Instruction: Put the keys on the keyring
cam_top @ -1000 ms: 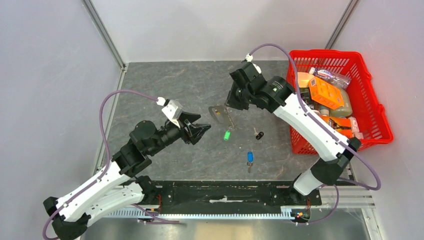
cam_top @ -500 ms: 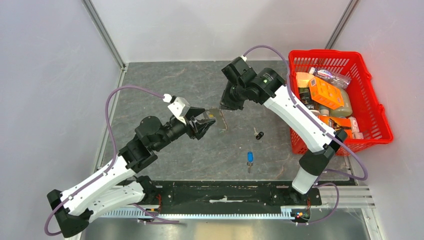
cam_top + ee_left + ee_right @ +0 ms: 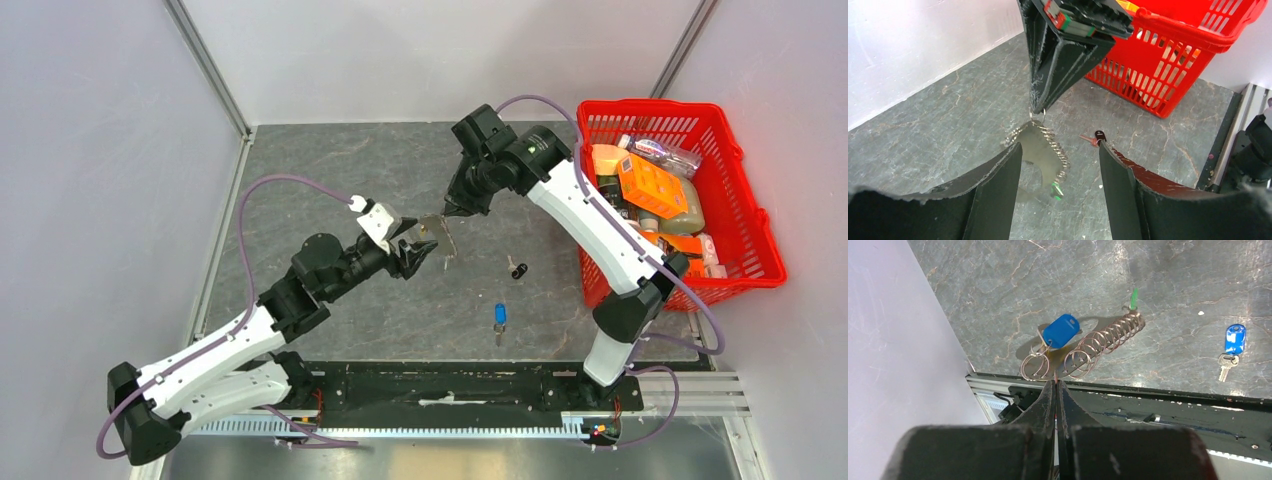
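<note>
Surface: grey, held red basket at right.
Right hand: clenched on dangling keyring.
Left hand: released, just beside keyring.
Keys: lay loose on surface.

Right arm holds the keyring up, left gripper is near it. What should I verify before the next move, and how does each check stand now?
1. Right gripper shut on the keyring: ok.
2. Left gripper open, with the keyring hanging ahead in line between its fingers: ok.
3. Keyring hanging steady: cannot tell; it looks blurred in the left wrist view.
4. Green tag clear of the table: ok.
5. Black key and blue key on the ring: not ok; both lie loose on the table.
6. Red basket clear of both grippers: ok.
</note>
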{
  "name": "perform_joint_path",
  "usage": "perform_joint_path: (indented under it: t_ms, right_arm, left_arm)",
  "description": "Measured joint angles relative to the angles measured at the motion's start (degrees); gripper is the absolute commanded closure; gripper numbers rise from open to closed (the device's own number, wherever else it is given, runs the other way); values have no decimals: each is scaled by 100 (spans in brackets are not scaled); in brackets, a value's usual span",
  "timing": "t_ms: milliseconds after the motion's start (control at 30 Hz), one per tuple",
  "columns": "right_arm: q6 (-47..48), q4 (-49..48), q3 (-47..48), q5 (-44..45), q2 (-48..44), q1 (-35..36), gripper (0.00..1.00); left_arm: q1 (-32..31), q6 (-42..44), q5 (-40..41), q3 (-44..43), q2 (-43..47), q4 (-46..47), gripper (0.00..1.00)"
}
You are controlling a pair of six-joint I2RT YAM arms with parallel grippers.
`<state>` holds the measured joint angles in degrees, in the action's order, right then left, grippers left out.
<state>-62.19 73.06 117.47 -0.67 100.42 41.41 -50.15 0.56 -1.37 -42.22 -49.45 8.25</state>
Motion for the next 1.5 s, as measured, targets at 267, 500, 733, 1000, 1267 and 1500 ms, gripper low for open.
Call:
perform_joint_path:
  t_ms: [267,500,733,1000,1267,1500]
  right_arm:
    - [0,39,201,-188,186,-76,100]
    - [0,57,348,-280,339,-76,100]
    - [4,59,415,-328,369,-76,100]
    - [22,52,483,-372,369,-76,100]
    - [26,31,481,-411,369,-76,100]
    - [26,28,481,-452,367,-76,100]
  left_arm:
    - [-190,424,162,157,-175,389,38]
    - [-448,920,483,157,-557,608,40]
    - [-688,1541,984,479,-671,1121,41]
    - [-688,1912,1384,756,-654,1620,46]
    - [-691,2103,1482,839,-610,2024,48]
    - [-693,2186,1478,839,-612,2197,51]
